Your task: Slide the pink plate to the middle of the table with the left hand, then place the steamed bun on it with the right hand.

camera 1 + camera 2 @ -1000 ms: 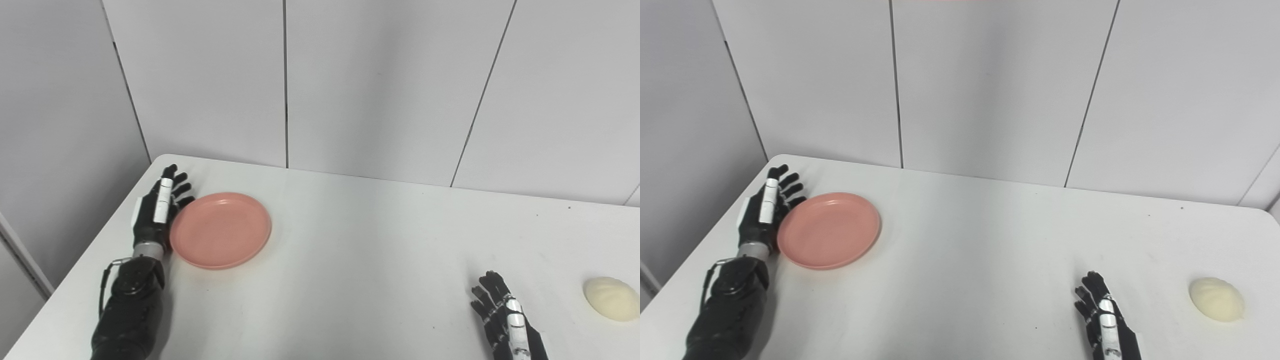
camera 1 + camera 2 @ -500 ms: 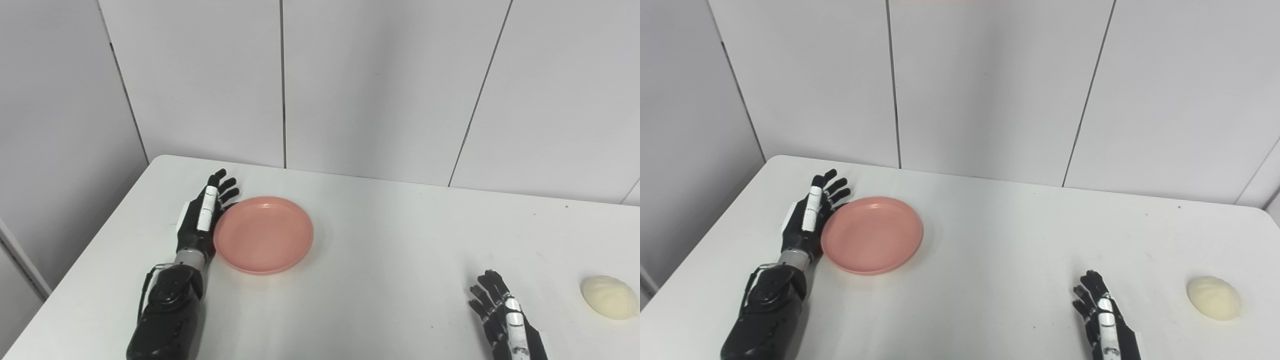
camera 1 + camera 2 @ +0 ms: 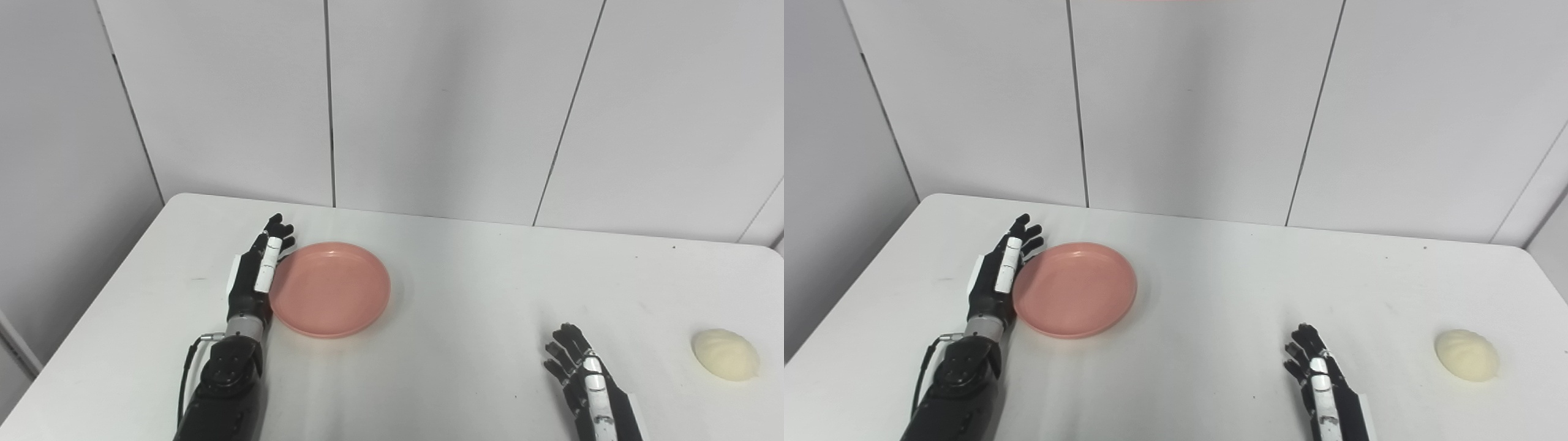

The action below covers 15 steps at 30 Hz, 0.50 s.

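A white worktop (image 3: 465, 343) fills the lower half of the view, backed by pale grey wall panels (image 3: 441, 104) with thin dark seams.

A round pink plate (image 3: 331, 289) lies flat on the worktop, left of its middle, at about 9 o'clock from the centre. It is a shallow dish with a raised rim, and nothing lies in it.

The left hand (image 3: 256, 275), black with a white strip along its upper edge, stands on its side at the plate's 9 o'clock edge. Its palm faces the plate and touches the rim. Its fingers (image 3: 278, 229) are straight and slightly fanned, pointing toward 12 o'clock; they hold nothing. The dark forearm runs down to the bottom edge, with a thin cable looping at the wrist.

The right hand (image 3: 585, 380) sits near the bottom edge at about 4 o'clock from the plate, well apart from it. Its fingers (image 3: 1301, 349) are spread and lightly curled, empty (only the upper part of the hand shows above the frame edge).

The steamed bun (image 3: 726, 354), a smooth cream-white dome, rests on the bare worktop at the far right, at 3 o'clock from the right hand. It is near that hand but not touching it, and well apart from the plate.
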{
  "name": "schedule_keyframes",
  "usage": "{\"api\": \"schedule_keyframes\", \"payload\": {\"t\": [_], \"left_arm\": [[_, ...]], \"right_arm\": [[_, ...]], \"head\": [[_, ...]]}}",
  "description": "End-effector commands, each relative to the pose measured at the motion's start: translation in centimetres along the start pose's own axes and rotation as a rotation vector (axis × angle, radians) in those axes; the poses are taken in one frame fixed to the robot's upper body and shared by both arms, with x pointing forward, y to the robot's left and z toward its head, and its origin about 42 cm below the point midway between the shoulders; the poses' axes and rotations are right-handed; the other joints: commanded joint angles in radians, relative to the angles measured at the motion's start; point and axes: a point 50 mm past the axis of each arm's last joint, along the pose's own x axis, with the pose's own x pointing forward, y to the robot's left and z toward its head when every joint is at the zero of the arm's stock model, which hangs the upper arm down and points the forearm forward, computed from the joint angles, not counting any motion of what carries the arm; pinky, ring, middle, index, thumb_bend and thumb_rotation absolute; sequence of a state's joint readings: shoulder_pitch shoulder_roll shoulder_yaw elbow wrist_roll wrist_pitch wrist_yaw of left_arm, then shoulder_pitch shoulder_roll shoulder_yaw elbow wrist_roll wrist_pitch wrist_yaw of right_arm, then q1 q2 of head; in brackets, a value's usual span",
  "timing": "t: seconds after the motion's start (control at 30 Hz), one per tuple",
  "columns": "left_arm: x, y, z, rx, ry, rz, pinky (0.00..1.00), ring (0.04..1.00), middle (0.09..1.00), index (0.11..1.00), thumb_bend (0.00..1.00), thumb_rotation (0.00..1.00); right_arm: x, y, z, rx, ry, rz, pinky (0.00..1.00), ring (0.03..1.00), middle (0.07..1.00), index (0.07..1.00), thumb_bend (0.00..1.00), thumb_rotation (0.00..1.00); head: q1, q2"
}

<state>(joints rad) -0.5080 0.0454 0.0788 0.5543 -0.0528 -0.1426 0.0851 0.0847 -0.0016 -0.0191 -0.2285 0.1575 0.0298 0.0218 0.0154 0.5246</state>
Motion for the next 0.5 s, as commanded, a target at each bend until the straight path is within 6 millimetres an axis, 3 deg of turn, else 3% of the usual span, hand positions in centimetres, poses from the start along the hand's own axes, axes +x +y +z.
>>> {"api": "schedule_keyframes", "payload": {"t": [0.0, 0.1, 0.23, 0.47], "left_arm": [[-0.3, -3.5, -0.1, -0.04, 0.015, -0.08, 0.81, 0.87, 0.871, 0.89, 0.92, 0.9], [-0.5, -5.1, -0.2, -0.028, 0.019, -0.107, 0.84, 0.881, 0.88, 0.899, 0.9, 0.91], [-0.7, -6.8, -0.4, -0.016, 0.039, -0.133, 0.79, 0.873, 0.882, 0.895, 0.87, 0.92], [-1.2, -8.5, -0.5, -0.033, 0.051, -0.174, 0.77, 0.859, 0.877, 0.903, 0.91, 0.91]], "right_arm": [[0.4, 0.6, 1.1, -0.006, -0.057, 0.013, 0.87, 0.869, 0.879, 0.858, 0.76, 0.87], [0.4, 0.9, 1.1, -0.009, -0.057, 0.016, 0.87, 0.865, 0.874, 0.853, 0.75, 0.87], [0.3, 1.3, 1.0, -0.011, -0.055, 0.014, 0.86, 0.865, 0.878, 0.859, 0.75, 0.87], [0.2, 2.0, 1.0, -0.009, -0.049, 0.008, 0.85, 0.856, 0.873, 0.849, 0.75, 0.86]], "head": [[-0.005, 0.001], [-0.021, 0.004], [-0.057, 0.006], [-0.111, 0.009]]}}
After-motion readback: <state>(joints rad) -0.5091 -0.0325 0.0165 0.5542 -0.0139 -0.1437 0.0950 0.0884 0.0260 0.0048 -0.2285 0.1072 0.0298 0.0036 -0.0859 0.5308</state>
